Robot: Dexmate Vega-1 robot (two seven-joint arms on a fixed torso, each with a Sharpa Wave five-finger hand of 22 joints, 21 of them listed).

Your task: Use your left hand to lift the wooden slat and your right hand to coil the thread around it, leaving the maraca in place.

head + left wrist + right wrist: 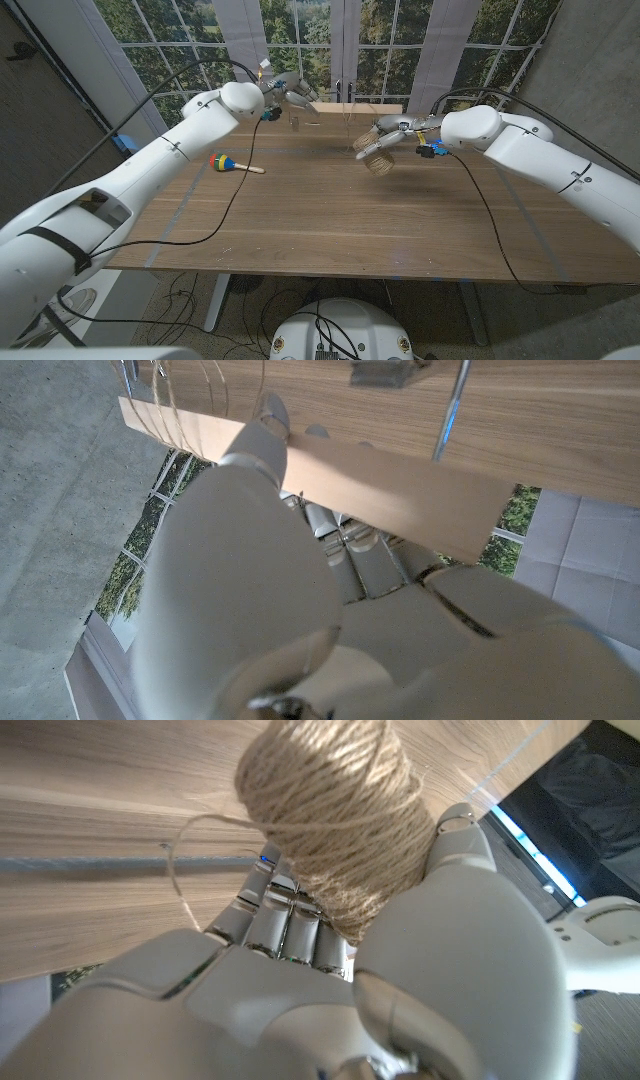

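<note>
My left hand (300, 620) grips the wooden slat (330, 480) aloft over the table's far edge. My right hand (400, 960) clutches the twine spool (335, 810) above open tabletop (330, 210); the maraca (232, 164) lies well apart.

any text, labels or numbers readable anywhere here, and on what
None can be read.
The left hand, the wooden slat it holds, the right hand and its spool of thread bear no print.
The maraca shows only coloured bands.
</note>
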